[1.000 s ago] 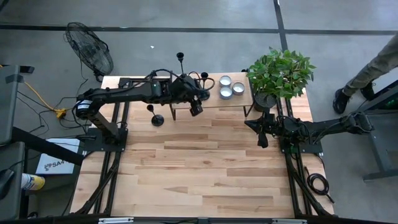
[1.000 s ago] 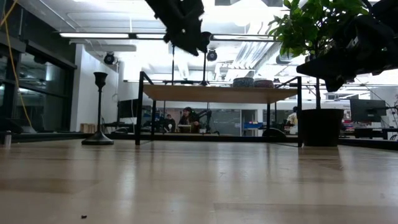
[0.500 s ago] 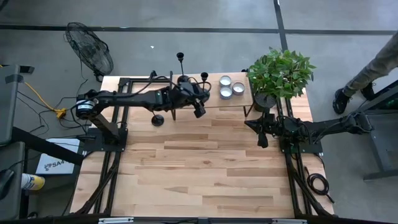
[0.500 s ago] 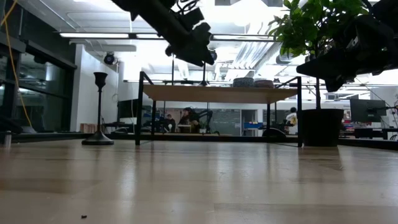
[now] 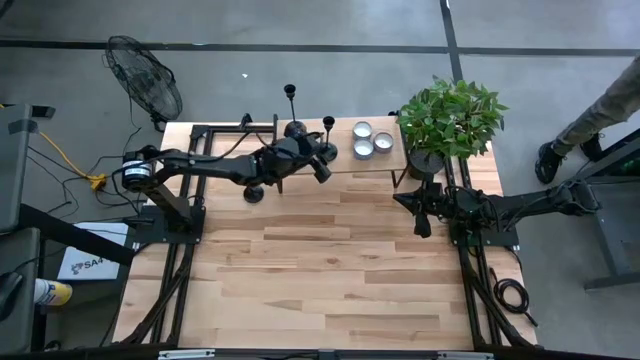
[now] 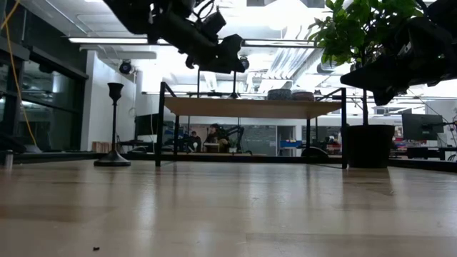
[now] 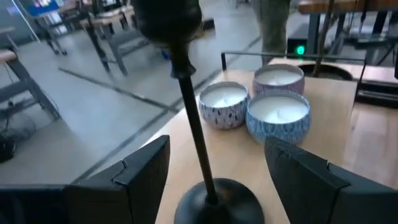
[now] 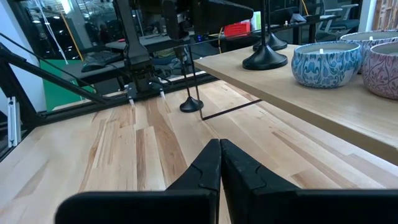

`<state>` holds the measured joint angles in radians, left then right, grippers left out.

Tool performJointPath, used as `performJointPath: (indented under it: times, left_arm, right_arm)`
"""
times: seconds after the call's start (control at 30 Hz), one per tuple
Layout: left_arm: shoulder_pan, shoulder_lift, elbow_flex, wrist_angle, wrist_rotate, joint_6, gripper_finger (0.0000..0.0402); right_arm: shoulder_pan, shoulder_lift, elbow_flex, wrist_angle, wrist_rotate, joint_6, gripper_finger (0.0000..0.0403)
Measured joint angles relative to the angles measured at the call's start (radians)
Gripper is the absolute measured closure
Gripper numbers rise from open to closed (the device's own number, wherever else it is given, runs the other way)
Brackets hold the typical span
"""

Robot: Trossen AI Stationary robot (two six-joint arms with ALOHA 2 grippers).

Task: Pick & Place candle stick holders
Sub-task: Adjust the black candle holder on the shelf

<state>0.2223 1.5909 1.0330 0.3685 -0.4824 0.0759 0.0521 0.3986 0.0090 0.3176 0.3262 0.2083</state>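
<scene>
Left gripper point(image 5: 322, 168): fingers spread wide, holding nothing, raised at upper centre of the high view just short of the nearest holder.

Candle stick holders point(image 5: 327, 136): three counted. Two stand on the raised shelf point(image 5: 345, 165), one directly ahead of the left gripper with its stem point(image 7: 193, 134) between the spread fingers but untouched, one further back; the third stands lower left on the table point(image 5: 320, 260).

Candle tins point(image 5: 371, 141): three, right of the holders.

Right gripper point(image 5: 420, 222): closed, empty, at right.

Potted plant point(image 5: 450, 118) upper right; fan point(image 5: 145, 80) on the grey floor upper left.
</scene>
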Motion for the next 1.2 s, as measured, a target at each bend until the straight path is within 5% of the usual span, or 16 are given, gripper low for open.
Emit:
performJointPath:
  times: [0.33,0.83,1.2]
  left_arm:
    - [0.0,0.0,-0.086,0.272,0.037,0.032,0.0143]
    - [0.005,0.0,-0.087,0.324,0.046,0.022,0.0214]
    - [0.09,0.021,-0.087,0.335,0.122,-0.074,0.0218]
  right_arm:
    - [0.0,0.0,0.0,0.0,0.0,0.0,0.04]
    - [0.0,0.0,0.0,0.0,0.0,0.0,0.04]
    - [0.0,0.0,0.0,0.0,0.0,0.0,0.04]
